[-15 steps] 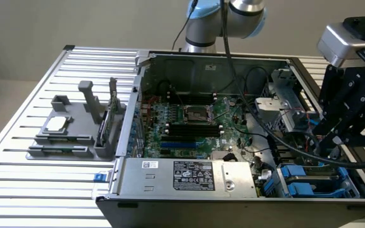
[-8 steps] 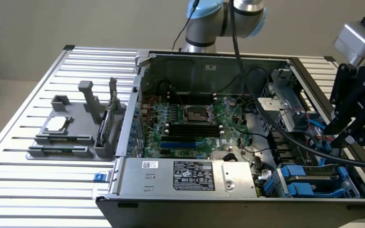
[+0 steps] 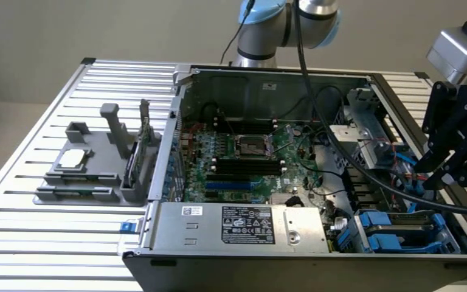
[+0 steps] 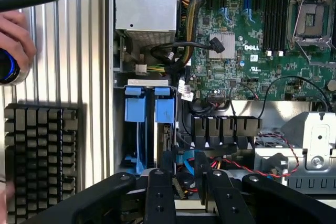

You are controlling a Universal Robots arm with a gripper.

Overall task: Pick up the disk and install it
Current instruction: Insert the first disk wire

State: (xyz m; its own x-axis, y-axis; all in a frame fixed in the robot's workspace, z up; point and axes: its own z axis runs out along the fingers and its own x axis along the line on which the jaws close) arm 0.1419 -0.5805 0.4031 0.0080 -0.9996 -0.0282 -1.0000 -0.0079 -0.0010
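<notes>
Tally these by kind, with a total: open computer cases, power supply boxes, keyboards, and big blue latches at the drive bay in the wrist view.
Open computer case: 1
Power supply box: 1
Keyboard: 1
Big blue latches: 2
Total: 5

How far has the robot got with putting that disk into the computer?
Nothing is in hand: the gripper hangs open over the drive bay. A blue-framed disk stands slotted in there. Whether it is already installed or waiting to be lifted out, I cannot tell.
</notes>
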